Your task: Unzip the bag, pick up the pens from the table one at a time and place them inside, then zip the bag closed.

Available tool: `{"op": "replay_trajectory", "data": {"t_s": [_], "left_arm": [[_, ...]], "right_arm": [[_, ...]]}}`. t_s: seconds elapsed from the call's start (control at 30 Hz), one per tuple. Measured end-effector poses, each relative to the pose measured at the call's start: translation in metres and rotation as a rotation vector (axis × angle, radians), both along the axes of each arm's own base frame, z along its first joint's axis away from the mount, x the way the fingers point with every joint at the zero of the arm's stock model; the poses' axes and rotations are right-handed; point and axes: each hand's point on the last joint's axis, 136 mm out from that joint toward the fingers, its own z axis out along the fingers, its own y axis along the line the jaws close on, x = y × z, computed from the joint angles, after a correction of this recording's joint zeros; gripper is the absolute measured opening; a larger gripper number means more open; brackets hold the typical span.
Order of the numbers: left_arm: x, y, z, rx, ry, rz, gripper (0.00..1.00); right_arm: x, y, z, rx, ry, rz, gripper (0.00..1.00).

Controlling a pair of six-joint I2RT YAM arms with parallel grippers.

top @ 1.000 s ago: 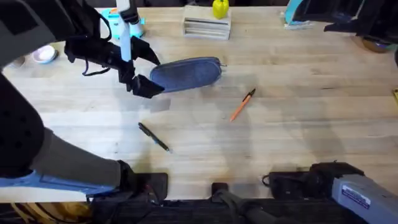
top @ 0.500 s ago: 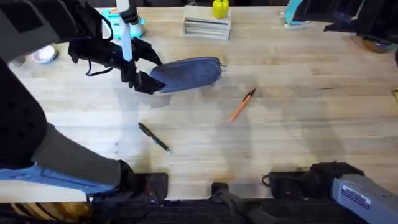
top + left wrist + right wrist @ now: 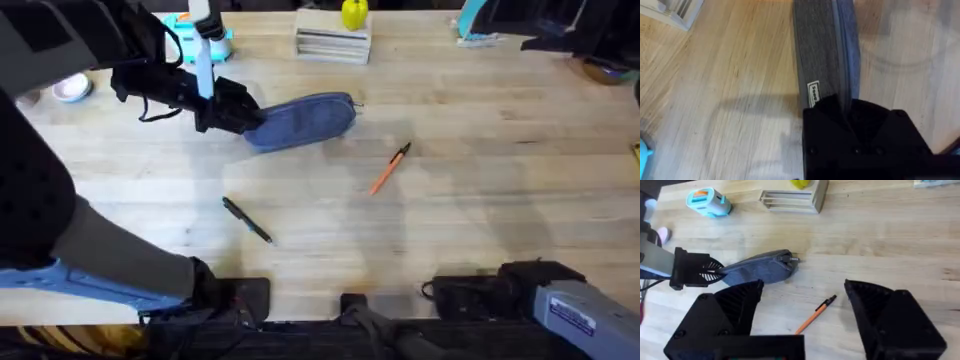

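From overhead, the bag [image 3: 303, 121] lies on the table [image 3: 480, 170], left of centre toward the far side, its long axis running left to right and tilted slightly. The left gripper [image 3: 243, 115] is at the bag's left end, its dark fingers closed onto the fabric there. The orange pen [image 3: 389, 168] lies on the table to the right of the bag and nearer the bases, well apart from it. The black pen [image 3: 247, 219] lies nearer the left base — also clear of the bag. The right arm holds its gripper high above the table at the upper right.

In the left wrist view, the bag [image 3: 826, 50] stretches away from the left gripper [image 3: 842, 112], its zipper line running along its length; the black fingers pinch the near end beside a small white label [image 3: 813, 93].

In the right wrist view, the right gripper [image 3: 805, 305] stands wide open, holding nothing. Between and beyond its fingers are the orange pen [image 3: 815, 313] and the bag [image 3: 762, 269], with the left gripper [image 3: 715, 271] clamped on the bag's far end.
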Motion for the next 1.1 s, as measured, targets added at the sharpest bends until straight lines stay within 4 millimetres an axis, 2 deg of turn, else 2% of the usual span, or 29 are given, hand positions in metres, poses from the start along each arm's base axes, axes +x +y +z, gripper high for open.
{"op": "replay_trajectory", "data": {"t_s": [0.2,0.43,0.5,0.73,0.83,1.1], "left_arm": [[0.000,0.000,0.000,0.000,0.000,0.000,0.041],[0.000,0.000,0.000,0.000,0.000,0.000,0.041],[0.000,0.000,0.000,0.000,0.000,0.000,0.041],[0.001,0.000,0.000,0.001,-0.004,0.000,0.041],[0.002,0.000,0.000,0.002,-0.008,0.000,0.041],[0.004,0.001,0.000,0.004,-0.019,0.000,0.042]], "right_arm": [[0.007,0.008,-0.009,0.005,0.031,0.062,0.996],[0.024,0.033,-0.046,0.027,0.131,0.237,0.997],[0.040,0.056,-0.080,0.004,0.158,0.430,0.997],[0.084,0.068,-0.109,-0.050,0.072,0.535,0.996],[0.096,0.072,-0.121,-0.076,0.043,0.569,0.996],[0.095,0.097,-0.138,-0.052,-0.004,0.737,0.996]]}}
